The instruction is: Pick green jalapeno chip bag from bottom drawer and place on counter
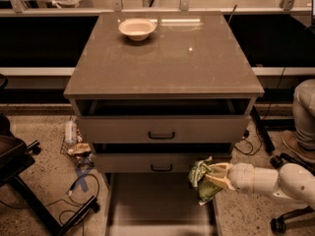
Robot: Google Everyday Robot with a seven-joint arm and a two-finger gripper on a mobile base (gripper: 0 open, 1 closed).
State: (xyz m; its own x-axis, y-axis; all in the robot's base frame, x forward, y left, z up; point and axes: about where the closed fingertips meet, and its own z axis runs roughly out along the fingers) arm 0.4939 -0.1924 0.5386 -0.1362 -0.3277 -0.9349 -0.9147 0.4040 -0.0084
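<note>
The green jalapeno chip bag [201, 179] is crinkled and hangs at the right side of the open bottom drawer [157, 205], level with the front of the drawer above. My gripper [214, 176] reaches in from the right on a white arm and is shut on the bag, holding it above the drawer's right rail. The drawer's grey floor is bare. The counter [187, 58] is the glossy grey-brown top of the cabinet, well above the bag.
A white bowl [137, 28] sits at the back left of the counter. Two drawers with black handles [161, 135] are above the bottom drawer. Cables and clutter [78, 151] lie on the floor to the left, a chair base to the right.
</note>
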